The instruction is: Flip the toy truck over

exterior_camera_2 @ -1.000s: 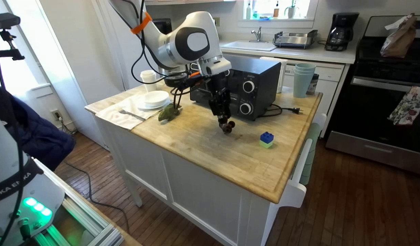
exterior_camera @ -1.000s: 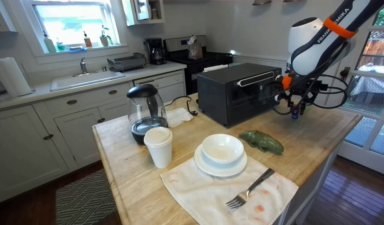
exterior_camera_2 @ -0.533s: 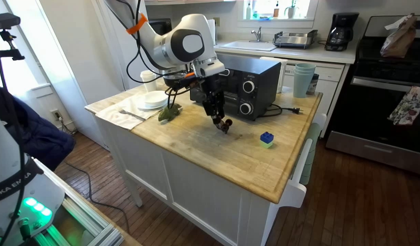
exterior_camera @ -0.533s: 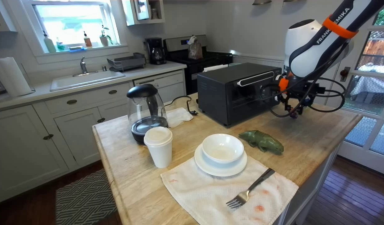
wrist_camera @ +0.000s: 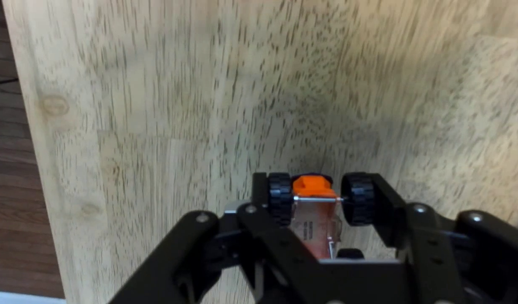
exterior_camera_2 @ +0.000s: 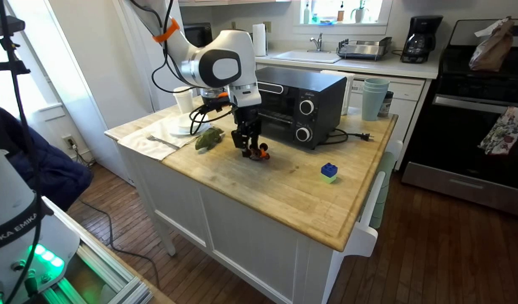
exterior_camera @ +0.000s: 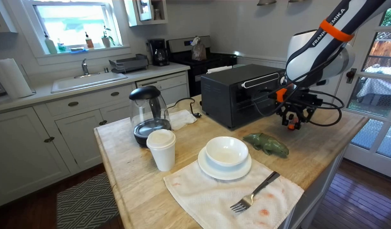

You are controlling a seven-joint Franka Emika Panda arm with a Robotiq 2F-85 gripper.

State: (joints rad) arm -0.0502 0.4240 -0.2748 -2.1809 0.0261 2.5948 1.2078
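The toy truck is between the fingers of my gripper in the wrist view. Its orange end, a metal axle and a pale, reddish printed plate face the wrist camera. A fingertip presses on each of its two black ribbed wheels, so the gripper is shut on it. In an exterior view, the truck shows orange with dark wheels under the gripper, low over the wooden tabletop. In an exterior view, only a small orange part of the truck shows below the gripper. I cannot tell whether it touches the table.
The black toaster oven stands close beside the gripper. A green lizard-like figure lies nearby. A white bowl, fork and cloth are farther along. A blue-and-green block sits near the table's other end.
The gripper has moved along the table toward the green figure and away from the blue-and-green block, carrying the truck. The arm and truck have tilted, and the truck's orange part now shows.
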